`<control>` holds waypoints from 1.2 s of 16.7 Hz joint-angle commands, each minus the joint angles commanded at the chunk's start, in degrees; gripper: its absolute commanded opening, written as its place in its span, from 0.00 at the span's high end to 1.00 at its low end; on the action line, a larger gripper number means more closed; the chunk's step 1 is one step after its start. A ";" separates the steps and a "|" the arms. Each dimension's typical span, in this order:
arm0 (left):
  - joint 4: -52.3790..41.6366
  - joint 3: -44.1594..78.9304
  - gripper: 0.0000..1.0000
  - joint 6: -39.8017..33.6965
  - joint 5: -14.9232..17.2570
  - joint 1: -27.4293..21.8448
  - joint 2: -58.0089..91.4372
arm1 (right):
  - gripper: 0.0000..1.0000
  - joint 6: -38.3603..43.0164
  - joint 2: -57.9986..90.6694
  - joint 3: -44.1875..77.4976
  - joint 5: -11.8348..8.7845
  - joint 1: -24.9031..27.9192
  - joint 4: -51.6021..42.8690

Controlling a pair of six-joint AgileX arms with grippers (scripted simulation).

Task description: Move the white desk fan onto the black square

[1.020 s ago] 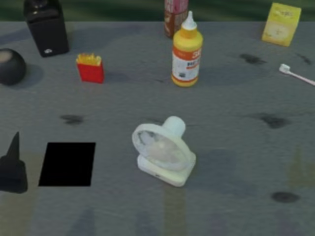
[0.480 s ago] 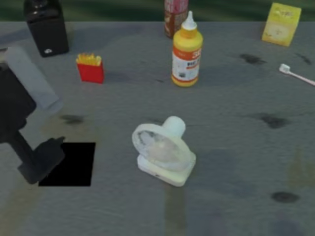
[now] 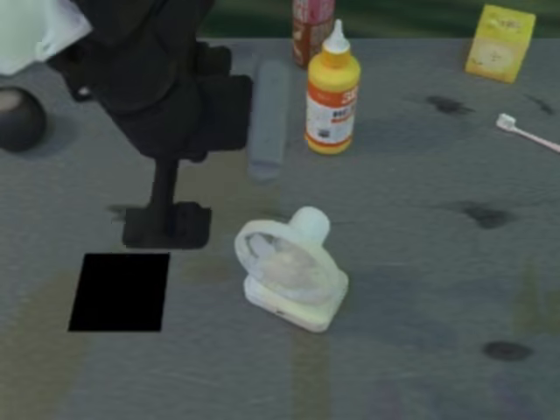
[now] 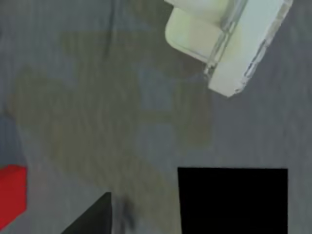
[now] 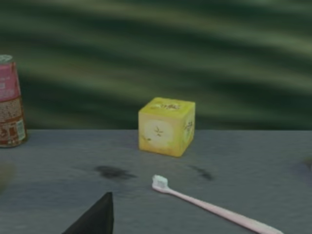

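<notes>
The white desk fan (image 3: 290, 273) lies tilted on its base near the table's middle; it also shows in the left wrist view (image 4: 229, 44). The black square (image 3: 120, 291) lies flat to the fan's left, with nothing on it, and appears again in the left wrist view (image 4: 233, 200). My left gripper (image 3: 166, 226) hangs open just beyond the square's far edge, left of the fan and apart from it. One dark fingertip (image 4: 95, 219) shows beside the square. My right gripper (image 5: 146, 229) is out of the top view, parked open and facing the table's far right corner.
An orange bottle (image 3: 332, 87) and a red can (image 3: 312, 26) stand behind the fan. At the far right are a yellow box (image 3: 500, 42) and a toothbrush (image 3: 525, 131). A dark ball (image 3: 17, 118) sits far left. A red box (image 4: 10, 195) shows in the left wrist view.
My left arm has swung up and to the right from the table's left edge, now covering the red box and tall black box. The fan and square have not moved.
</notes>
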 joint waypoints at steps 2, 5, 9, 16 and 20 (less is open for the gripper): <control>-5.46 8.17 0.00 4.72 -0.44 -2.80 8.35 | 0.00 0.00 0.00 0.00 0.00 0.00 0.00; -11.86 17.79 0.00 10.07 -1.10 -5.97 18.23 | 0.00 0.00 0.00 0.00 0.00 0.00 0.00; -15.90 23.94 0.00 13.35 -1.63 -7.90 24.54 | 0.00 0.00 0.00 0.00 0.00 0.00 0.00; -14.87 22.91 0.00 13.45 -1.63 -7.78 24.49 | 0.00 0.00 0.00 0.00 0.00 0.00 0.00; -8.38 15.95 0.00 13.47 -1.64 -7.81 24.18 | 0.00 0.00 0.00 0.00 0.00 0.00 0.00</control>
